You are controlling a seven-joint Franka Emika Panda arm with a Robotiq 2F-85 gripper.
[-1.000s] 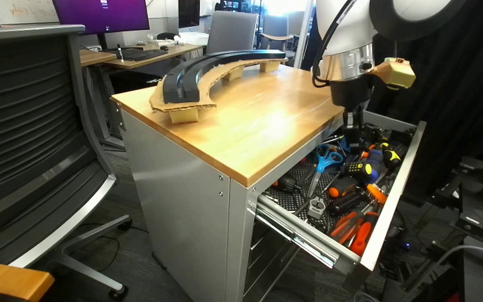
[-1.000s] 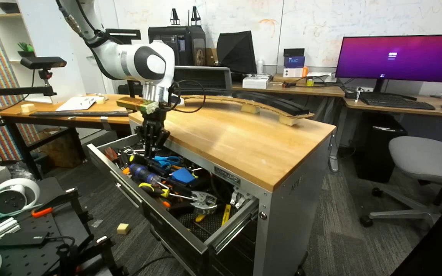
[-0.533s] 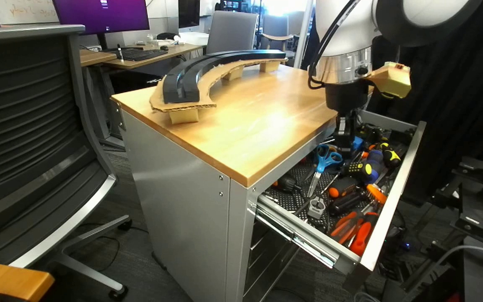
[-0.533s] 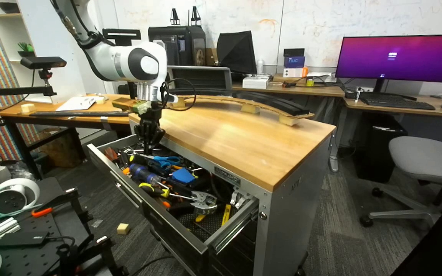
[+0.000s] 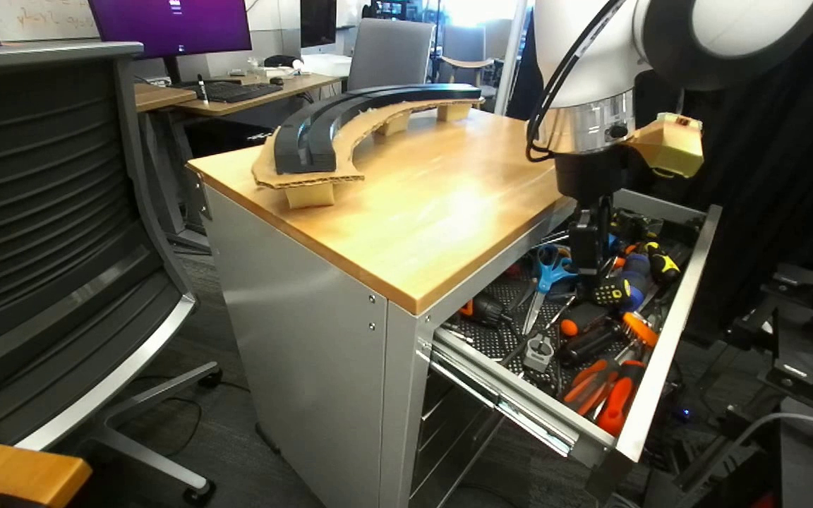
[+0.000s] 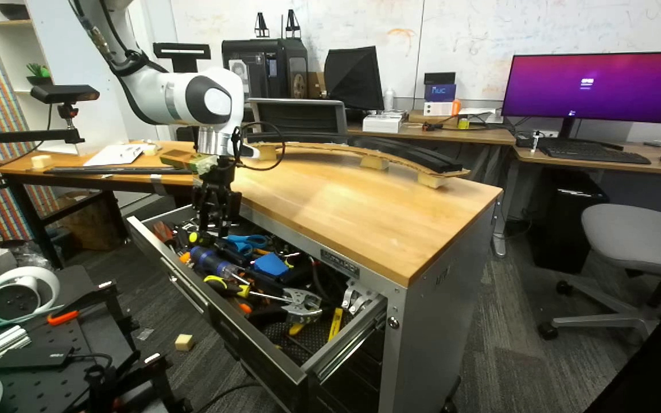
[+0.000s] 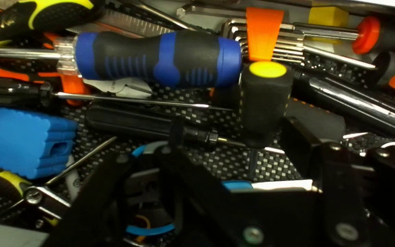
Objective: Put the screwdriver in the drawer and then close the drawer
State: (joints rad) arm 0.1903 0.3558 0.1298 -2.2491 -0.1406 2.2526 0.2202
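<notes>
Black and yellow-ended, the screwdriver (image 7: 265, 104) sits in the drawer (image 5: 667, 339) near the gripper (image 7: 233, 133), spread wide presumably to grasp it.

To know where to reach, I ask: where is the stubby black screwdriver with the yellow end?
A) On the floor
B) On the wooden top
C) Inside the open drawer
C: the wrist view shows the stubby black screwdriver beside the blue-and-black handle, inside the drawer, which both exterior views show pulled out.
</notes>
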